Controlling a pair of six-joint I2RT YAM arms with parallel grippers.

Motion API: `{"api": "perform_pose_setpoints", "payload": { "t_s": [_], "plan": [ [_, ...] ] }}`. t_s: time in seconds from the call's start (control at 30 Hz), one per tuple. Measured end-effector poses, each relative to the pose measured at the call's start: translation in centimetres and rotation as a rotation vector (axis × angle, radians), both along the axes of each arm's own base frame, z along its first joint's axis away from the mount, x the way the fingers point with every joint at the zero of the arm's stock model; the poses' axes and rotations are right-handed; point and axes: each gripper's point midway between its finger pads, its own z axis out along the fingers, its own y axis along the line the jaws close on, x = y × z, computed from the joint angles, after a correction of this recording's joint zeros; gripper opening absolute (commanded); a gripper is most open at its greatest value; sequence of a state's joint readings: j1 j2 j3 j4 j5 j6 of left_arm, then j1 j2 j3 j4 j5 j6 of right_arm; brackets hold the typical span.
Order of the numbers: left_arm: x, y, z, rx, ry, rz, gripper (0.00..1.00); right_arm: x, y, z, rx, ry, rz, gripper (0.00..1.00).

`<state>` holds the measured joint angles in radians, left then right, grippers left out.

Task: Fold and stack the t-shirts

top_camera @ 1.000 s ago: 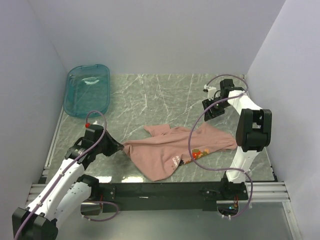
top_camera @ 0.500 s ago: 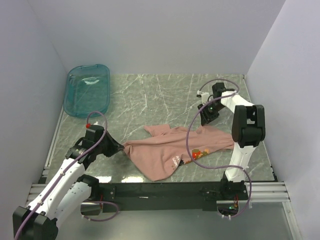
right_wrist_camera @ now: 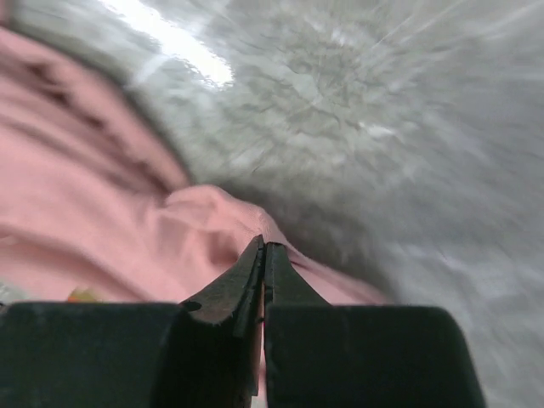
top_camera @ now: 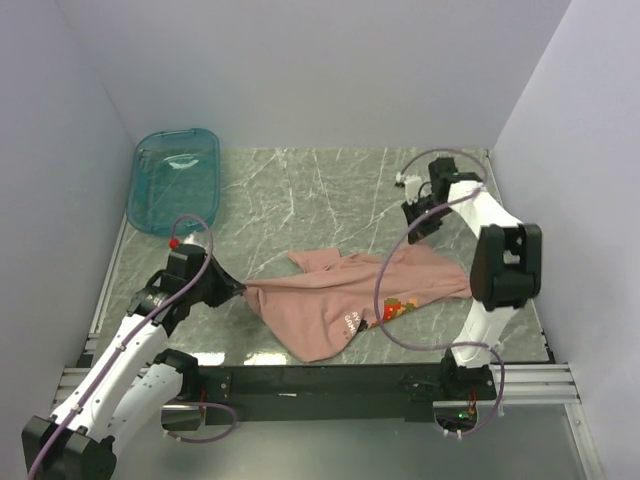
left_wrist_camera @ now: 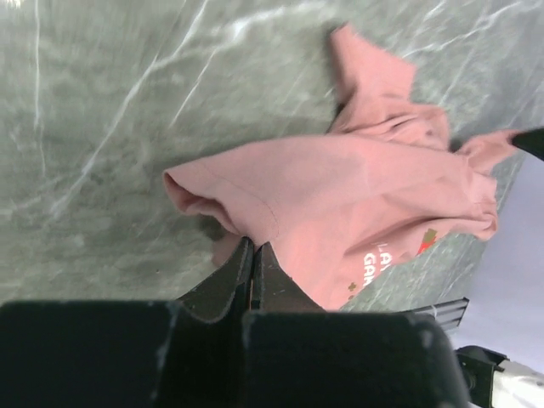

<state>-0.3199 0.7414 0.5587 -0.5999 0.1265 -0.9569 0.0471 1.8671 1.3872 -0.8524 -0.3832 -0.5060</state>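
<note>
A dusty-pink t-shirt (top_camera: 330, 310) is spread crumpled and unfolded on the near middle of the green marbled worktop (top_camera: 300, 195). Its chest print (top_camera: 398, 308) and white lettering (top_camera: 351, 319) are turned upward, toward the worktop's near edge. The left claw (top_camera: 240, 291) is clenched on the shirt's left-hand hem. In the left wrist view the fabric is seen gathered into a small fold right at the closed fingertips (left_wrist_camera: 235, 272). The right claw (top_camera: 414, 232) is clenched as well, its tips pressed together at the shirt's far right edge. In the right wrist view a ridge of pink cloth is met by those tips and is pinched between them. A translucent teal bin (top_camera: 175, 195) is set at the far left corner, well apart from the shirt.
</note>
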Motion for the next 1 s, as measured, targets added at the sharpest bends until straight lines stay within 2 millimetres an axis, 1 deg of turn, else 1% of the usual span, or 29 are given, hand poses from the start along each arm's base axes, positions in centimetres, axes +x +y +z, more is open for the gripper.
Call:
{"api": "perform_pose_setpoints", "payload": {
  "t_s": [0.07,0.1,0.13,0.17,0.23,0.27,0.3,0.33,0.43,0.47,0.53,0.63,0.73,0.8,0.87,0.97,1.0],
  "plan": [
    [0.7,0.2,1.7,0.018,-0.045,0.0,0.0,0.2,0.0,4.2,0.005,-0.097,0.001,0.0],
    [1.1,0.4,2.7,0.027,-0.076,0.002,0.0,0.5,0.1,6.8,0.008,-0.165,0.001,0.0],
    [1.6,0.5,4.1,0.04,-0.111,0.0,0.0,1.0,0.0,9.9,0.01,-0.241,-0.001,0.0],
    [1.8,0.6,4.7,0.042,-0.126,0.001,0.0,1.4,0.0,12.7,0.011,-0.316,-0.002,0.0],
    [2.9,1.0,8.3,0.071,-0.227,0.006,0.0,2.4,-0.1,19.9,0.015,-0.514,-0.009,0.0],
    [3.3,1.2,9.8,0.077,-0.269,0.01,0.0,2.5,-0.2,23.3,0.012,-0.608,-0.014,0.0],
    [3.7,1.3,11.4,0.084,-0.313,0.013,0.0,2.2,-0.3,26.6,0.013,-0.692,-0.018,0.0],
    [3.9,1.5,12.6,0.093,-0.345,0.014,0.0,1.9,-0.4,29.7,0.012,-0.771,-0.025,0.0],
    [4.6,1.9,17.6,0.111,-0.487,0.016,0.0,0.2,-1.0,36.8,0.004,-0.948,-0.047,0.0],
    [4.8,1.9,19.7,0.112,-0.549,0.014,0.0,-0.5,-1.2,39.0,-0.001,-1.005,-0.057,0.0],
    [5.0,1.9,23.2,0.107,-0.657,0.006,0.0,-1.9,-1.7,42.7,-0.012,-1.107,-0.078,0.0],
    [4.6,1.5,29.7,0.077,-0.847,-0.016,0.0,-4.4,-2.6,46.3,-0.035,-1.219,-0.116,0.0],
    [3.5,0.7,36.1,0.022,-1.033,-0.061,0.0,-7.4,-3.6,49.6,-0.057,-1.337,-0.165,0.0],
    [2.1,0.0,40.3,-0.03,-1.159,-0.105,0.0,-9.8,-4.3,52.1,-0.068,-1.43,-0.203,0.0],
    [0.4,-0.7,43.9,-0.085,-1.272,-0.155,0.01,-12.5,-5.0,54.9,-0.073,-1.539,-0.244,0.0],
    [-2.6,-1.6,48.2,-0.17,-1.407,-0.242,0.01,-17.1,-6.2,59.9,-0.07,-1.726,-0.322,0.0],
    [-3.4,-1.8,49.2,-0.19,-1.442,-0.266,0.01,-18.7,-6.6,61.5,-0.068,-1.791,-0.349,0.0]
  ]
}}
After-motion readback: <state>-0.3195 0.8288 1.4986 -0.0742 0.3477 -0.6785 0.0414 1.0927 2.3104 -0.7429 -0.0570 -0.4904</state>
